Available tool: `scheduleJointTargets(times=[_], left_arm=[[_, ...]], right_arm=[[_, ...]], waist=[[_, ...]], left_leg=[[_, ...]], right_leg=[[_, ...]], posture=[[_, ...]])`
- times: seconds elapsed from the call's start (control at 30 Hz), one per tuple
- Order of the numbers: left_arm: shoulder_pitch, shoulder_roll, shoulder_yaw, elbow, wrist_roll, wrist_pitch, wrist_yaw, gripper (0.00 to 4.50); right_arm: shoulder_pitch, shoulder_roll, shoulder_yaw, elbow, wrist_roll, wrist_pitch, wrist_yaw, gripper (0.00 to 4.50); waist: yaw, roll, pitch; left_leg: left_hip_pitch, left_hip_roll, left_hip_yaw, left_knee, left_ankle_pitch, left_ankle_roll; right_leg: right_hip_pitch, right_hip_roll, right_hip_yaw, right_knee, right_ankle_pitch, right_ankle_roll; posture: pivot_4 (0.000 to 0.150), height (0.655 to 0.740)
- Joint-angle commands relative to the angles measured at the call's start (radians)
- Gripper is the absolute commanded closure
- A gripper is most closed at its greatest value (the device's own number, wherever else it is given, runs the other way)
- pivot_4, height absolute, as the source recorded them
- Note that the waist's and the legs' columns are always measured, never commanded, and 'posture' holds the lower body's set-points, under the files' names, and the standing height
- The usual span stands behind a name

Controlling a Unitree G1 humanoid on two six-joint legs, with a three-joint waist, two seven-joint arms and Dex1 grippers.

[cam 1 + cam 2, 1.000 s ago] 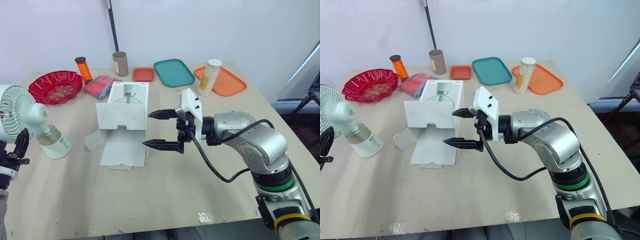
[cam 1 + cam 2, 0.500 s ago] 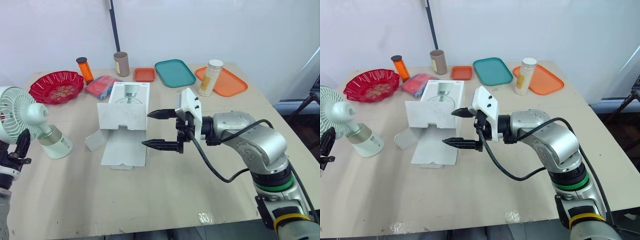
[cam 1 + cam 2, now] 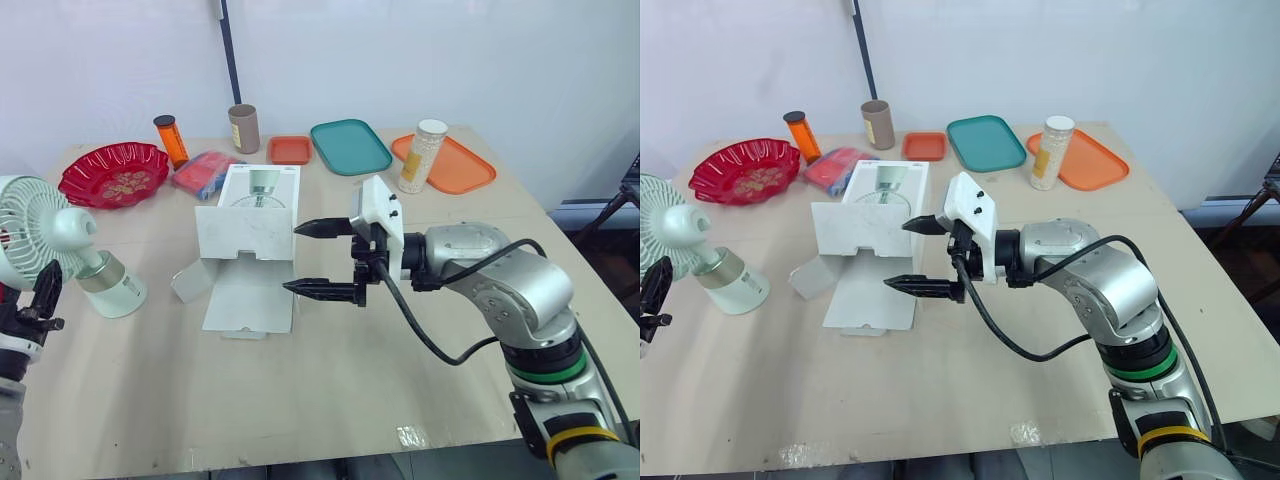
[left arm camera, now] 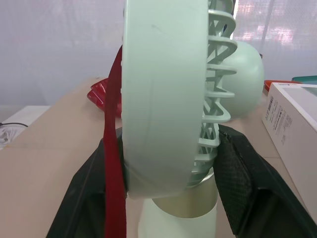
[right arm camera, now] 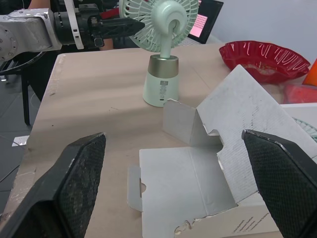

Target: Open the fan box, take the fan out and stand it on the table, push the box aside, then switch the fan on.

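We see the right gripper [image 3: 899,254] near the middle of the table [image 3: 970,390], fingers spread wide, tips over the open fan box [image 3: 872,240] — flaps splayed out. The fan [image 3: 728,278] stands upright at the left edge.

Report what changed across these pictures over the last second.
Nothing visibly moved, and nothing was gripped or let go. Only the camera shifted slightly. The fan stands upright with its head between the left gripper's fingers, and the open right gripper hovers at the opened box.

Lab: prop-strewn table [image 3: 330,400], blank white wall [image 3: 450,60]
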Motion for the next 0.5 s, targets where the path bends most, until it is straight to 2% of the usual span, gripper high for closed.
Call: scheduleJointTargets(times=[0.03, 0.07, 0.13, 0.5], left_arm=[[0.021, -0.001, -0.031, 0.017, 0.005, 0.034, -0.002, 1.02], [0.023, 0.000, -0.030, 0.017, 0.007, 0.033, 0.000, 0.53], [0.024, 0.003, -0.031, 0.018, 0.009, 0.032, 0.002, 0.03], [0.024, 0.027, 0.009, 0.003, -0.007, 0.051, 0.004, 0.03]], right_arm=[[-0.012, 0.004, -0.023, -0.032, 0.008, -0.013, -0.003, 0.00], [-0.012, 0.004, -0.022, -0.031, 0.007, -0.015, -0.002, 0.00], [-0.011, 0.003, -0.021, -0.030, 0.004, -0.018, 0.000, 0.00], [-0.005, 0.005, -0.019, -0.028, -0.001, -0.024, 0.002, 0.00]], waist=[[-0.002, -0.002, 0.001], [-0.004, -0.004, 0.002], [-0.004, -0.010, 0.003], [-0.004, -0.010, 0.003]], left_leg=[[0.000, 0.000, 0.000, 0.000, 0.000, 0.000], [-0.001, 0.000, 0.000, 0.000, 0.000, 0.000], [-0.003, 0.001, 0.000, 0.000, 0.000, 0.000], [-0.005, 0.001, 0.000, 0.000, 0.000, 0.000]], right_leg=[[0.000, 0.000, 0.000, 0.000, 0.000, 0.000], [-0.001, 0.001, 0.000, 0.000, 0.000, 0.000], [-0.003, 0.001, 0.000, -0.001, 0.000, 0.000], [-0.004, 0.000, 0.000, -0.001, 0.000, 0.000]], posture=[[0.150, 0.7400], [0.150, 0.7400], [0.150, 0.7400], [0.150, 0.7400]])
